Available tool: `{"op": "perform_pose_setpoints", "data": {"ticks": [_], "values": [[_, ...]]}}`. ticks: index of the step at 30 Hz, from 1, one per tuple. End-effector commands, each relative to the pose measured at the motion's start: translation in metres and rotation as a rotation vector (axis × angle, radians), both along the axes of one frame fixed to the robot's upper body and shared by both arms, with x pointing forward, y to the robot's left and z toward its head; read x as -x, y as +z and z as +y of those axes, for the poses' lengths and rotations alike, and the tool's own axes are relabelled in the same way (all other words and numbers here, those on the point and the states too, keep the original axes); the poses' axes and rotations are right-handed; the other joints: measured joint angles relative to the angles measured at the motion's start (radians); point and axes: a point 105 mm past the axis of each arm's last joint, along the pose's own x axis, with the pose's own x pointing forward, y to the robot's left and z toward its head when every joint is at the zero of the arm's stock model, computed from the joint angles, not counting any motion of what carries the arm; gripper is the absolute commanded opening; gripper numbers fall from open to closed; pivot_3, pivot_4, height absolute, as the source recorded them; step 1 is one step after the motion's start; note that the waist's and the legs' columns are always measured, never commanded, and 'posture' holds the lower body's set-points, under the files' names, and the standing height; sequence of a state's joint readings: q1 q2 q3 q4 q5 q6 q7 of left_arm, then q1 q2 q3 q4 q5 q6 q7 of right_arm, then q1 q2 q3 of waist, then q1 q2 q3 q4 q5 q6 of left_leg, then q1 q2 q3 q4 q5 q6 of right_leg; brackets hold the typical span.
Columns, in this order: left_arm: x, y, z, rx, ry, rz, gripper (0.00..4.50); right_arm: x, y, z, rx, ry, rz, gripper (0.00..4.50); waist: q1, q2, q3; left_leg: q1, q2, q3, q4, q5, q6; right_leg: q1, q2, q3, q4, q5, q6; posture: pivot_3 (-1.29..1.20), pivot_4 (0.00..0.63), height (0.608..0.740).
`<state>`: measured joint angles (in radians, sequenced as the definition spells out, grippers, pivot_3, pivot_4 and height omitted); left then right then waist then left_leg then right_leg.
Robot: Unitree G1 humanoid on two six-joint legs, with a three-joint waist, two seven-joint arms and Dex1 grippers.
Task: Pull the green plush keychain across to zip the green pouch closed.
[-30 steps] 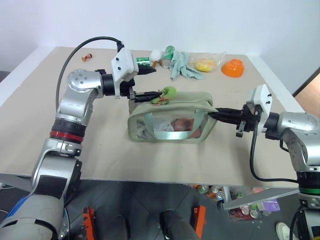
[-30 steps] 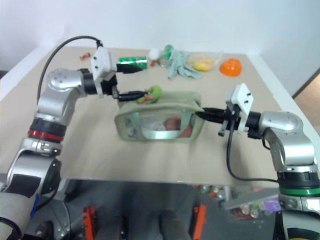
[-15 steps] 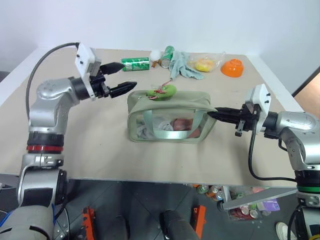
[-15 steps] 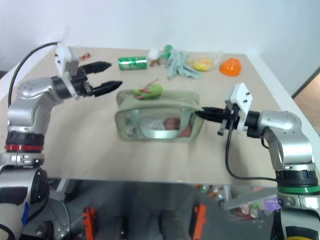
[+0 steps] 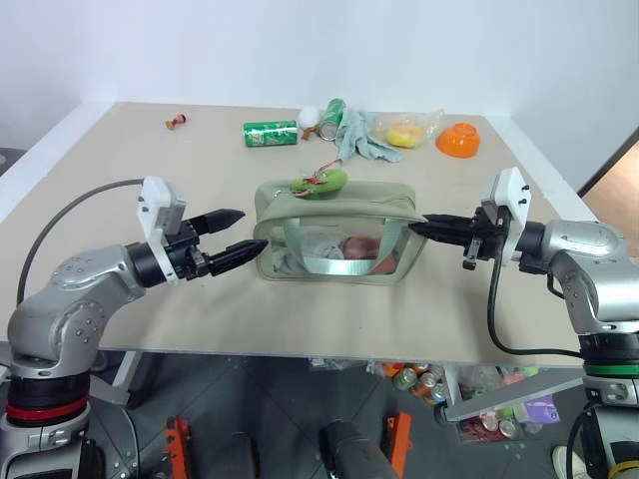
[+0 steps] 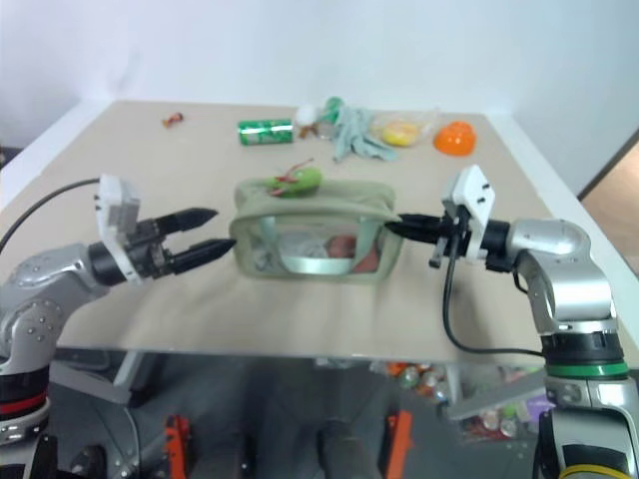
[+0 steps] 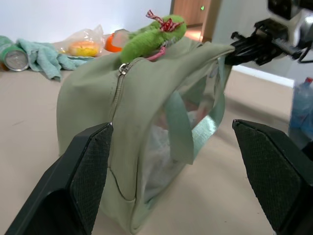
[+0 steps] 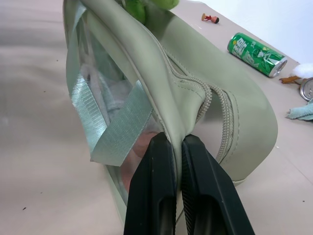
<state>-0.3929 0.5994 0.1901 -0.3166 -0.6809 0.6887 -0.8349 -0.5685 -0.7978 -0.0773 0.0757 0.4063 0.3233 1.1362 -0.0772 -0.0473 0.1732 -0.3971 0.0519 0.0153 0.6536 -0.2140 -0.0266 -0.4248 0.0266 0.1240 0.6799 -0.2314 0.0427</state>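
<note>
One fuzzy lime keychain (image 5: pixel 321 183) (reddish bit) tops pouch (image 5: pixel 339 235).

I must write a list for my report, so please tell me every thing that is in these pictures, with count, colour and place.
green pouch: one, pale olive, middle of the table, upright
green plush keychain: one, lime green, on top of the pouch near its left end
soda cans: two, green, lying at the far side
glove: one, pale grey-green, far side, right of the cans
plastic bag: one, clear with something yellow inside, far side
bowl: one, orange, far right
small figure: one, reddish, far left
table: one, beige
left gripper: one, black, open, just left of the pouch, apart from it
right gripper: one, black, shut on the pouch's right end
</note>
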Motion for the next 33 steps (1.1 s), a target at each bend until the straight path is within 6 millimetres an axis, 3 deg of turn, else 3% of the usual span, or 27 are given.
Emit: {"op": "perform_pose_setpoints", "data": {"ticks": [1, 10, 14, 22, 28, 29, 33], "values": [[-0.01, 0.004, -0.002, -0.024, 0.031, -0.063, 4.05, 0.001, 0.015, 0.003, -0.001, 0.021, -0.063, 0.0, 0.0, 0.0, 0.0, 0.0, 0.0, 0.0, 0.0, 0.0, 0.0, 0.0, 0.0, 0.0, 0.0, 0.0, 0.0, 0.0, 0.15, 0.74], [-0.024, 0.0, -0.009, -0.033, 0.021, -0.107, 4.05, 0.005, 0.015, 0.0, 0.001, 0.009, -0.063, 0.0, -0.001, 0.0, 0.0, -0.001, 0.0, -0.001, -0.003, -0.001, 0.0, -0.001, 0.0, -0.001, 0.0, 0.0, 0.004, 0.0, 0.15, 0.74], [-0.025, -0.003, -0.015, -0.042, -0.005, -0.12, 3.05, 0.006, 0.014, -0.003, 0.004, 0.002, -0.064, 0.0, -0.001, 0.0, 0.0, -0.001, 0.0, 0.0, -0.003, -0.001, 0.0, -0.001, 0.0, 0.0, 0.0, -0.001, 0.004, 0.0, 0.15, 0.74], [-0.027, -0.003, -0.019, -0.04, -0.02, -0.127, 0.18, 0.008, 0.014, -0.003, -0.002, -0.001, -0.057, 0.0, -0.001, 0.0, 0.0, -0.001, 0.0, 0.0, -0.003, -0.001, 0.0, -0.001, 0.0, 0.0, 0.0, -0.001, 0.004, 0.0, 0.15, 0.74], [-0.029, -0.003, -0.017, -0.05, -0.002, -0.124, 0.08, 0.011, 0.013, -0.005, -0.034, -0.003, 0.022, 0.0, -0.001, 0.0, 0.0, -0.001, 0.0, -0.001, -0.003, -0.001, 0.0, -0.001, 0.0, 0.0, 0.0, -0.001, 0.004, 0.0, 0.15, 0.74], [-0.029, -0.004, -0.016, -0.052, -0.001, -0.123, 0.0, 0.013, 0.011, -0.005, -0.029, -0.001, 0.038, 0.7, -0.001, 0.0, 0.0, -0.001, 0.0, -0.001, -0.003, -0.001, 0.0, -0.001, 0.0, 0.0, 0.0, -0.001, 0.003, 0.0, 0.15, 0.74], [-0.029, -0.006, -0.016, -0.067, 0.001, -0.119, 0.0, 0.011, 0.016, -0.018, -0.02, -0.064, 0.01, 1.98, -0.001, 0.0, 0.0, -0.001, 0.0, -0.001, -0.003, -0.002, 0.0, -0.001, 0.0, 0.0, -0.001, -0.002, 0.003, 0.0, 0.15, 0.74]]}}
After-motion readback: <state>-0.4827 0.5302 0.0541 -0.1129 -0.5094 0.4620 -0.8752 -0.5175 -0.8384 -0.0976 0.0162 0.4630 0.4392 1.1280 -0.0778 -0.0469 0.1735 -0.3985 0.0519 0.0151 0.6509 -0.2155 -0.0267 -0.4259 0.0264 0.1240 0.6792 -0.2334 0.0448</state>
